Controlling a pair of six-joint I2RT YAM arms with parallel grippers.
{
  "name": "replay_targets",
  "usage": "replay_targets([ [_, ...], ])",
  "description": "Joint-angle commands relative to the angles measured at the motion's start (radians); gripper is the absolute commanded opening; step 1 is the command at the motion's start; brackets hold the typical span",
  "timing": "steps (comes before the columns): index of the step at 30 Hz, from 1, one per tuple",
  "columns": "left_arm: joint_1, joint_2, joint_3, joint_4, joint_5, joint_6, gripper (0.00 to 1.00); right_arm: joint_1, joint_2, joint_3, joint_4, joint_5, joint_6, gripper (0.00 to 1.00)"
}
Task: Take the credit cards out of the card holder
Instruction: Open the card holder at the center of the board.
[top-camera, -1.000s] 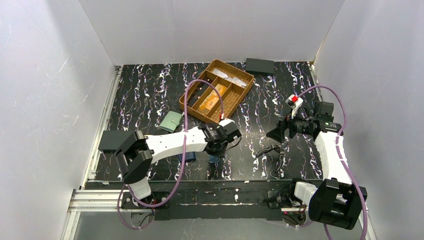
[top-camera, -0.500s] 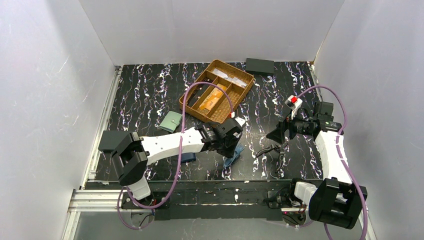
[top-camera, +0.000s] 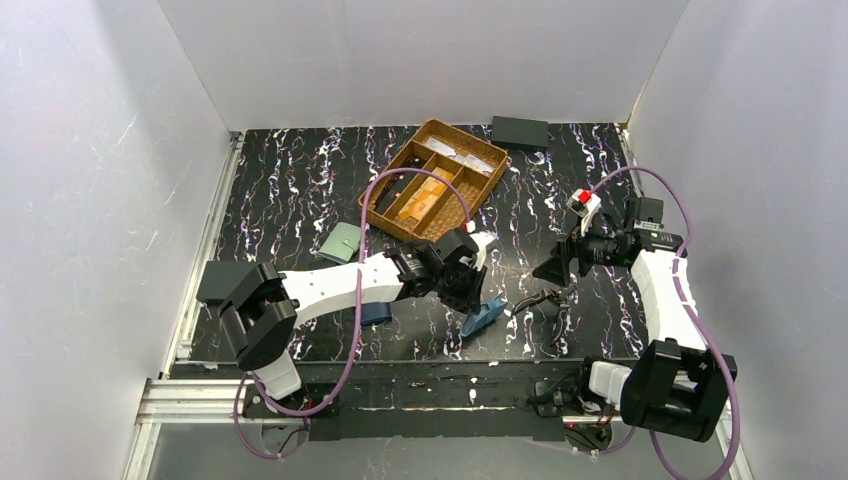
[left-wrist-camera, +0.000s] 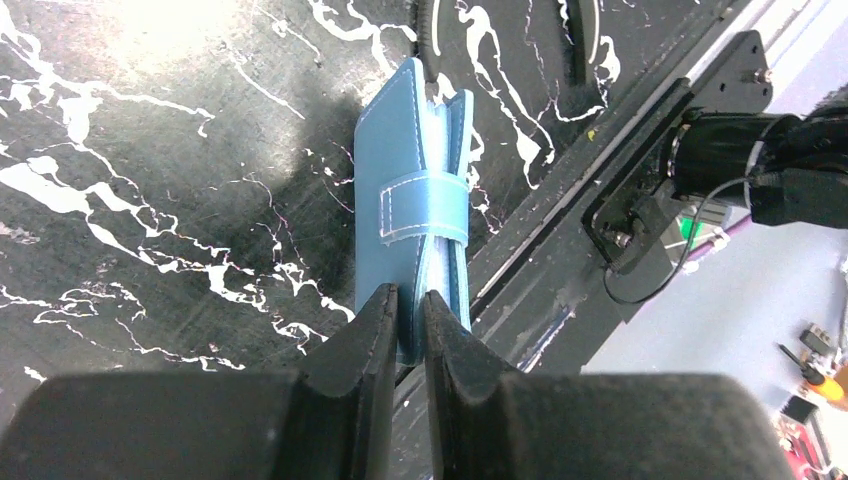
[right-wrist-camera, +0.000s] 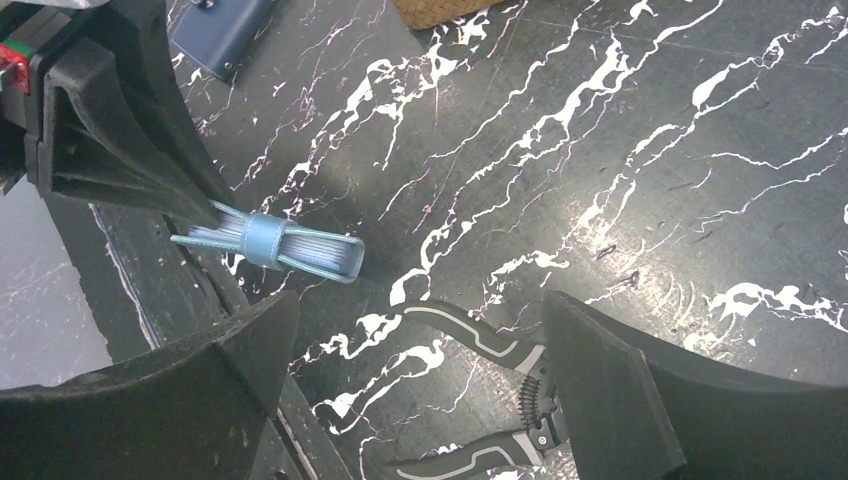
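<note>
Over the black marbled tabletop (top-camera: 300, 180), pinches the steel-blue folding card holder (left-wrist-camera: 385, 140), tab (left-wrist-camera: 425, 205) fastened, in left tool (left-wrist-camera: 408, 300); right tool (right-wrist-camera: 415, 315) agape; no credit cards out.

You've got a black marbled table (top-camera: 290, 180): wicker tray (top-camera: 466, 196) far centre, green wallet (top-camera: 345, 242) left, navy wallet (top-camera: 375, 313) near-left, pliers (top-camera: 535, 298) near-right.

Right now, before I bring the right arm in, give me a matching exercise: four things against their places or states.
Things:
1. card holder
2. right hand
3. pliers
4. pale green wallet

Places or states:
A. lying on the table, nothing gripping it
B. left of the basket
C. pinched in the left hand, strap across it
D. open, holding nothing

Pairs: 1-C, 2-D, 3-A, 4-B
</note>
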Motion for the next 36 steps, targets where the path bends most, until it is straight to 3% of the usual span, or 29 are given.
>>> replay_targets([
  [1, 0.024, -0.083, -0.029, 0.096, 0.114, 0.022, 0.00, 0.013, 0.015, 0.063, -0.055, -0.027, -0.059, 1.00],
  [11, 0.052, -0.114, -0.084, 0.185, 0.192, 0.017, 0.00, 0.077, 0.061, 0.126, -0.096, -0.001, -0.108, 1.00],
  [22, 0.089, -0.118, -0.120, 0.245, 0.282, 0.039, 0.00, 0.279, 0.072, 0.164, -0.098, 0.055, -0.137, 1.00],
  [36, 0.104, -0.100, -0.100, 0.242, 0.325, 0.079, 0.00, 0.389, 0.108, 0.190, -0.224, -0.014, -0.354, 1.00],
])
